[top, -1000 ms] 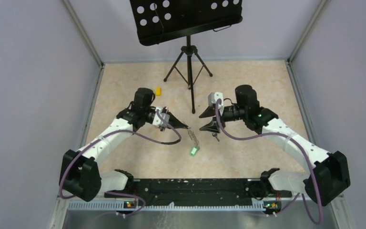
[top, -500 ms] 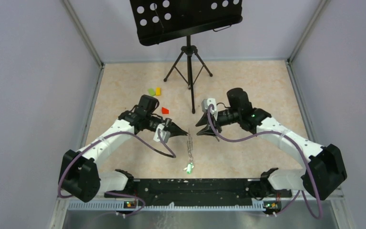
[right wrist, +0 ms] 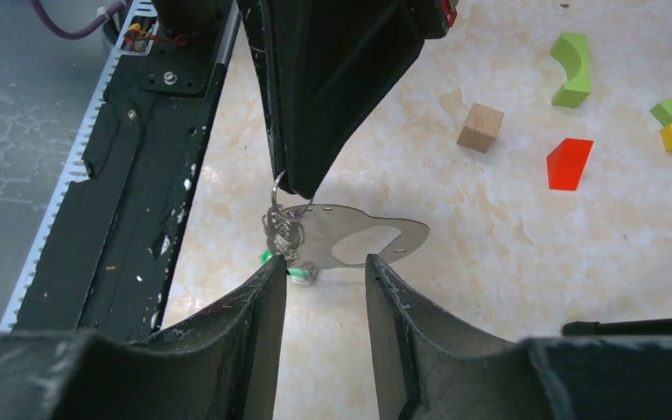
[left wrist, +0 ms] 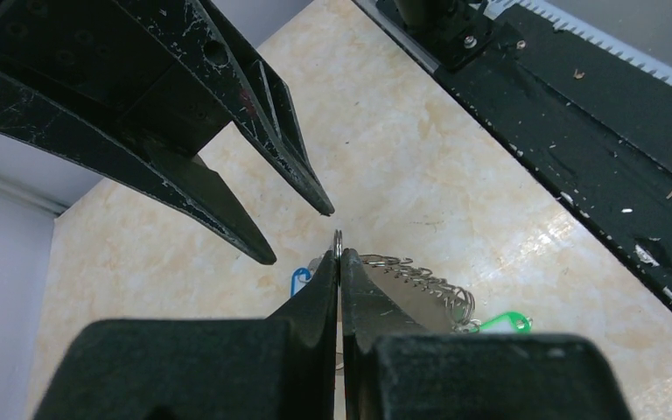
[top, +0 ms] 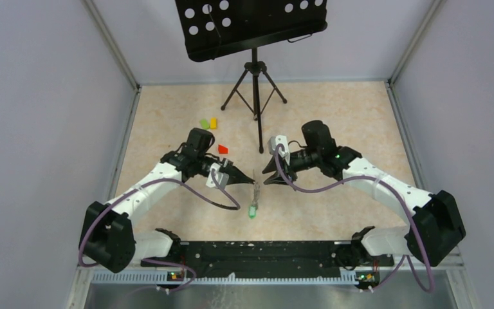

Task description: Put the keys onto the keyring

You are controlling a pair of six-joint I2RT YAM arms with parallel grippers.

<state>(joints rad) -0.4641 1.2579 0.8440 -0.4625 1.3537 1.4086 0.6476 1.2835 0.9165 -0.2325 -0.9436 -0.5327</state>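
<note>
— Where is the keyring?

— Over the middle of the table, between the two arms. The left gripper has its fingers pressed fully together on the thin wire ring at the top of the chain. The flat grey loop hangs under that, below the fingertips.

— And the keys?

— The green-tagged key is at the bottom of the chain, on the near side. I cannot tell whether it touches the table. The blue-tagged key shows just beyond the left fingers. Whether it lies on the table or hangs, I cannot tell.

— The other arm?

— The right gripper points at the left one from the right, tips just beside the pinched ring. Its fingers stand apart with nothing between them.

— Anything else?

— A red block, a wooden cube and green and yellow blocks lie farther left. A black tripod stand stands at the far side.
</note>
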